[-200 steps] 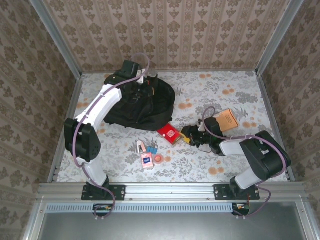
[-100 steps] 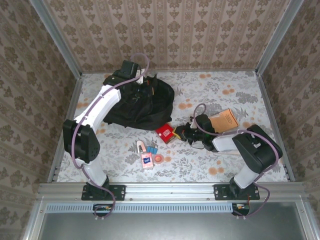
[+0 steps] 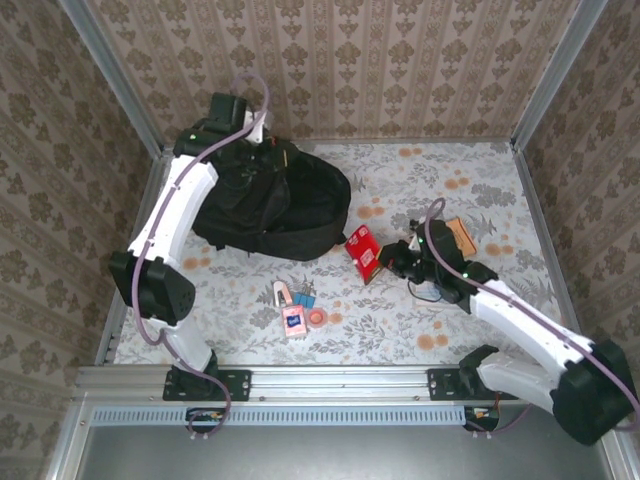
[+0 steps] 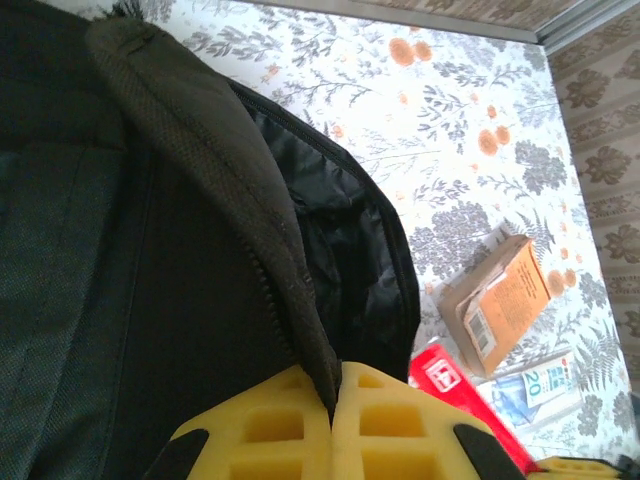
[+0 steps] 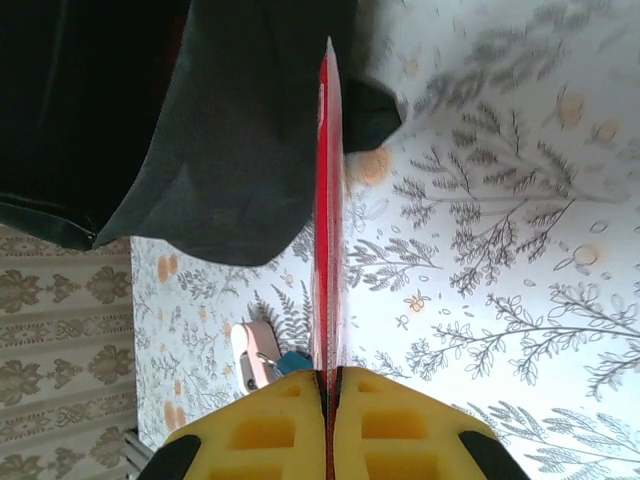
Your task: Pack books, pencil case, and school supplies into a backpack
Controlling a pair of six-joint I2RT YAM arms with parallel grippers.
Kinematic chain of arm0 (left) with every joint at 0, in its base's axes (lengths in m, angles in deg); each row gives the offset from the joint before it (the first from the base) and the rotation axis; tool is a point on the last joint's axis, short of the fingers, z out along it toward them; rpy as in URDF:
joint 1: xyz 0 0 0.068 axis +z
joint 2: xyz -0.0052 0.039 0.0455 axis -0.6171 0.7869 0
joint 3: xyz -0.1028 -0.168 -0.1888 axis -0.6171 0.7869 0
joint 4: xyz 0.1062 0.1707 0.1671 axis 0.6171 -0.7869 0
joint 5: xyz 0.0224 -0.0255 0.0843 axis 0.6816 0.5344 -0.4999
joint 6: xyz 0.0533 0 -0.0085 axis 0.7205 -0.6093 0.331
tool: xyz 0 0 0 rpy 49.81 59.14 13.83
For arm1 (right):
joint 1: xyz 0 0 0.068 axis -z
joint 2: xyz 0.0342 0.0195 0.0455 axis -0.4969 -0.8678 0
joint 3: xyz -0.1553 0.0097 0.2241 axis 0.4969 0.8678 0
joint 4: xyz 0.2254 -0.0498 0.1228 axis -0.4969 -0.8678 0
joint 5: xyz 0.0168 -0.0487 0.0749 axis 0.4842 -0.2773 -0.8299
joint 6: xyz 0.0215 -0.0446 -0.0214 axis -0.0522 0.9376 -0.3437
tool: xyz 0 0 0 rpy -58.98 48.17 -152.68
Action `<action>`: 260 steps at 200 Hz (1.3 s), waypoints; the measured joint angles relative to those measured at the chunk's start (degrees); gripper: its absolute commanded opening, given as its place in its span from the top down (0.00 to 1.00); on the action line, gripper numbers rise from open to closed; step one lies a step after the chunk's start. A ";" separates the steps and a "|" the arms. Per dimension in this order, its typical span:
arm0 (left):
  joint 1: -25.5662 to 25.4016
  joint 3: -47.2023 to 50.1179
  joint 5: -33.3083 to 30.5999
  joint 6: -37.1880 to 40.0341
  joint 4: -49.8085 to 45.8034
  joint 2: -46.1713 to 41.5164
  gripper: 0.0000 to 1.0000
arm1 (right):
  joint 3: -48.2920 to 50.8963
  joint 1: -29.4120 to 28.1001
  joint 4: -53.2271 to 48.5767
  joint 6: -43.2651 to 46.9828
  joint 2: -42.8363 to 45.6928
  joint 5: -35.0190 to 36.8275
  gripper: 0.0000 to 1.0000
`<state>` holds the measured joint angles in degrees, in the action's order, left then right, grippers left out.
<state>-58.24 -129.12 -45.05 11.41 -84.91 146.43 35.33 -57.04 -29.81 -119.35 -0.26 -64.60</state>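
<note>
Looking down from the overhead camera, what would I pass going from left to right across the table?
Black backpack → red book, clamped in the right gripper → orange-tan book.

Backpack (image 4: 90, 300): black woven cloth, matt. Rim pinched in left gripper (image 4: 335, 385) coarse, mesh-like; lining beyond it crinkled, faintly shiny. Pads (image 4: 270, 425): yellow moulded plastic, matt. Red book (image 5: 327, 180) in right gripper (image 5: 327, 385): thin glossy cover. Orange-tan paperback (image 4: 505, 300) right of left gripper: matt card. Tabletop (image 5: 500, 250): smooth printed sheet.
</note>
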 measured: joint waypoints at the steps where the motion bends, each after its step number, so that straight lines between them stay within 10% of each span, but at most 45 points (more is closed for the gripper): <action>1: 0.00 -0.13 0.04 0.04 -0.11 0.00 1.00 | -0.28 0.00 -0.61 0.22 0.42 0.13 1.00; 164: -2.40 -9.16 5.20 2.43 -6.56 3.32 1.00 | -34.01 0.37 -22.05 19.47 -3.17 3.02 1.00; 260: -4.81 -9.16 7.15 2.51 -6.03 3.41 1.00 | -45.46 4.13 -12.96 1.14 -37.79 -16.96 1.00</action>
<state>-63.05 -138.28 -37.90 13.93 -90.94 149.84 -10.14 -52.91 -42.77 -118.21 -38.05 -81.56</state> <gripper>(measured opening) 0.047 0.081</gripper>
